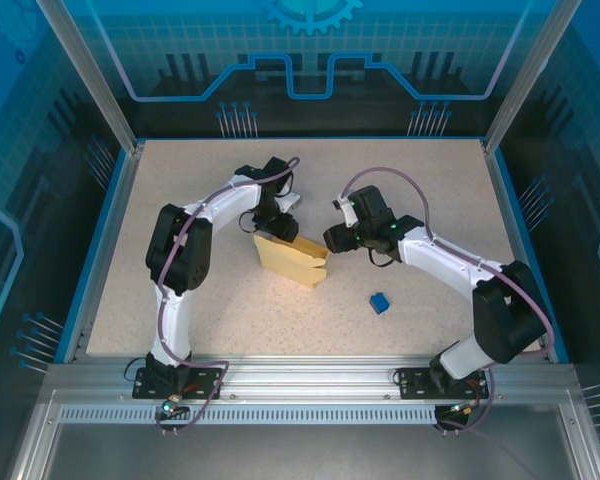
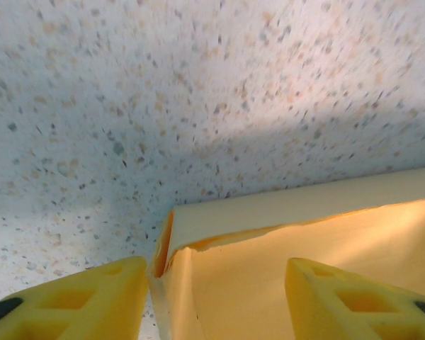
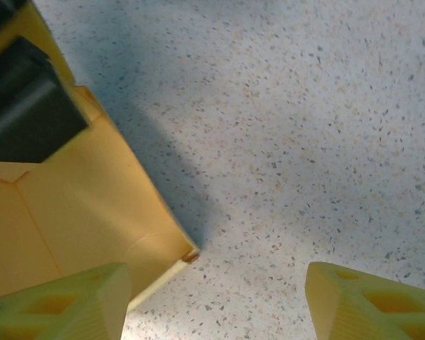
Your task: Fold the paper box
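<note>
The paper box (image 1: 292, 260) lies near the middle of the table (image 1: 220, 310), partly formed, with its pale yellow panels raised into a low rectangular shell. A creased upper edge shows in the left wrist view. The left gripper (image 1: 283, 228) hangs over the box's far left end with its fingers (image 2: 127, 283) spread. The wall's edge runs between them unpinched, likely so the panel can stand free. The right gripper (image 1: 332, 240) sits just beside the box's right end, jaws parted and empty. One finger (image 3: 64, 308) is near the corner, probably placed to steady or push that side. A small blue cube (image 1: 379, 302) lies apart, toward the right arm.
</note>
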Controlling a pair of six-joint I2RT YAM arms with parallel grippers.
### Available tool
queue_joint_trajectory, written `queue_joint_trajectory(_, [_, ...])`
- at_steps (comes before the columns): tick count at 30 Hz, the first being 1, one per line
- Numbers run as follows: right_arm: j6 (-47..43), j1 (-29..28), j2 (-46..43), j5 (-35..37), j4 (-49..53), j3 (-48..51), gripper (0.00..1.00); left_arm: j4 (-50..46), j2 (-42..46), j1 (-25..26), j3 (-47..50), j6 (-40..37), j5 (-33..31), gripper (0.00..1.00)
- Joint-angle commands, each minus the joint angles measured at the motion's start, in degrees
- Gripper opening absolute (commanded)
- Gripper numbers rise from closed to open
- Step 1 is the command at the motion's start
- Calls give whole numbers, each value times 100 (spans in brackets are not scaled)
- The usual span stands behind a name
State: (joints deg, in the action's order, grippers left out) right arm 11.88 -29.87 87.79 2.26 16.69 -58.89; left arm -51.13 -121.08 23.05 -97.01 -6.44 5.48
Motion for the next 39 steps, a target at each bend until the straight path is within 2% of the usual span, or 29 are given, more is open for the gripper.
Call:
queue_joint_trajectory(1, [204,268,219,-588,-196,-32,67,-20,190,-103,-166,-40,261,58])
queue_joint_trajectory(5, [-15,262,781,-1074,-51,-445,67,451,628,-266,63,150,413,61])
queue_joint_trajectory(9, [-304,156,1361,-1533,35,-855,67,1241,1349,-546,733,510,654,64])
queue_joint_trajectory(18, [-866,-336,2419,-998,748,-1916,68,2776,3171,-1086,2569,1324,662,67])
queue_joint_trajectory(25, [-873,-477,3013,-647,1061,-2554,66,3487,4006,-1208,3525,1789,730,67])
queue_joint_trajectory(31, [-574,-161,2999,-628,1009,-2535,60,3886,4431,-1208,4049,2058,841,67])
queue_joint_trajectory(39, [63,792,2266,-1055,616,-1513,54,4179,4780,-1211,4502,2247,808,67])
